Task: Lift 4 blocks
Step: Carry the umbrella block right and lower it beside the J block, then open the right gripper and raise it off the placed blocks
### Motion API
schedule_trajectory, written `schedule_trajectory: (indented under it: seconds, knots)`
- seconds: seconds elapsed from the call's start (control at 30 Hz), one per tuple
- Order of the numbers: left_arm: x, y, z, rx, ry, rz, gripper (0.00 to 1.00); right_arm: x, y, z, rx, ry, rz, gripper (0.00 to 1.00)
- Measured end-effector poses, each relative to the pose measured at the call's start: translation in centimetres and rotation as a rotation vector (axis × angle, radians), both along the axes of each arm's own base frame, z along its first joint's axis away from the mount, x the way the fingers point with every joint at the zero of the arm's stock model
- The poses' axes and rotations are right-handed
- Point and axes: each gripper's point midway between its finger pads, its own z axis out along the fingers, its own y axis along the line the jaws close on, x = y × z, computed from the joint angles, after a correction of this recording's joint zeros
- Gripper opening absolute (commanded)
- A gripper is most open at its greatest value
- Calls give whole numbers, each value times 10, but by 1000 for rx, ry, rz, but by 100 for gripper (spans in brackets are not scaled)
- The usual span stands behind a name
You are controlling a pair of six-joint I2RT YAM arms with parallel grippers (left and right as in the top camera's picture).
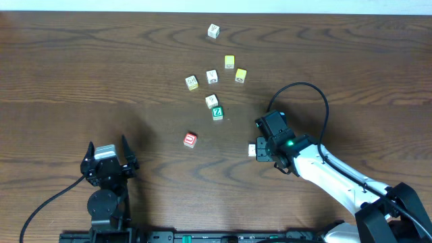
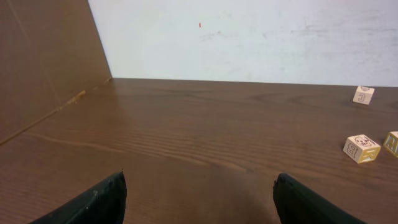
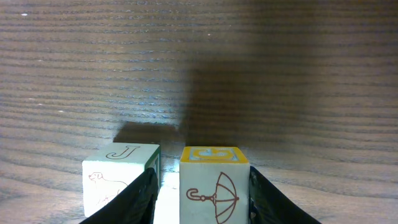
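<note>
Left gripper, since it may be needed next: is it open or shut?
Open. The left gripper shows its fingers wide apart in the wrist view, only bare table between them.

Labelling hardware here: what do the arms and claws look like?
Both claws are black with two tapered fingers. The left claw has a grey top plate and black cable; the right claw joins a white arm with a green light and looping black cable.
</note>
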Motion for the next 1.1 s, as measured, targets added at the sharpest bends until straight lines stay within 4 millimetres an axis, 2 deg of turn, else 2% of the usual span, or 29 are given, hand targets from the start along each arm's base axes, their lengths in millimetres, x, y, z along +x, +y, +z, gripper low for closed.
schedule_trajectory:
  seconds: [0.53,1.0,1.1]
  knots:
    - [0,0,0,0,0,0,76,0,0,0,2,-3,0,43]
    - [0,0,0,0,0,0,76,2,1,-10,0,1,0,43]
    - [0,0,0,0,0,0,76,2,1,-11,-1,0,-1,45]
